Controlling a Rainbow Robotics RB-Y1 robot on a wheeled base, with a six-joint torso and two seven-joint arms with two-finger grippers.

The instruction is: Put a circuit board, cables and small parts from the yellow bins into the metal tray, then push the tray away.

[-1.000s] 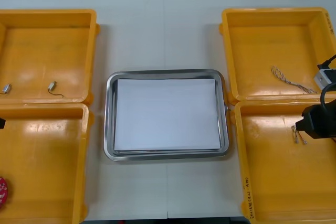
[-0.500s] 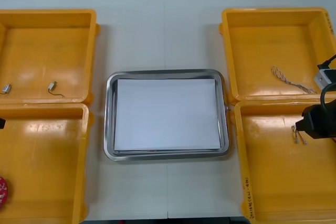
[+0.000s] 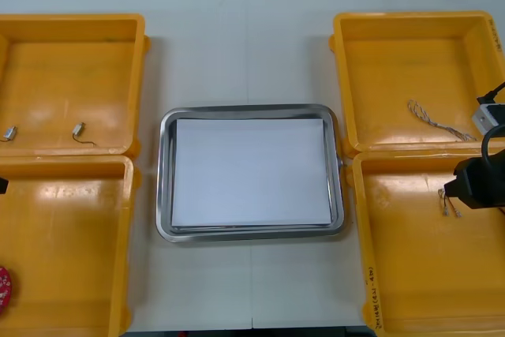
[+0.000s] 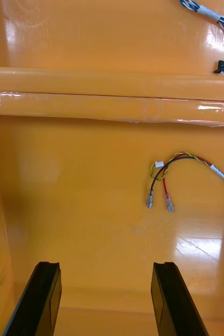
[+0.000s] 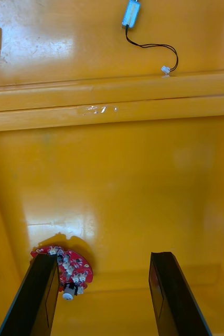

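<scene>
My right gripper (image 4: 105, 302) hangs open over the near right yellow bin (image 3: 418, 274), its arm (image 3: 477, 183) at the table's right edge. A red and yellow cable (image 4: 167, 178) lies on the bin floor ahead of the fingers, nearer one of them; it is also in the front view (image 3: 450, 204). The twisted blue and white cable (image 3: 436, 121) lies in the far right bin. My left gripper (image 5: 104, 299) is open over the near left bin (image 3: 71, 234), with a round red circuit board (image 5: 65, 269) just beside one finger (image 5: 38, 296). The metal tray (image 3: 164, 183), white inside, holds nothing.
Two small metal parts (image 3: 9, 133) (image 3: 78, 128) lie in the far left bin (image 3: 71, 29); one (image 5: 131, 13) trails a thin black wire. The bins' double rims (image 4: 112, 94) cross ahead of each gripper. Bare table surrounds the tray.
</scene>
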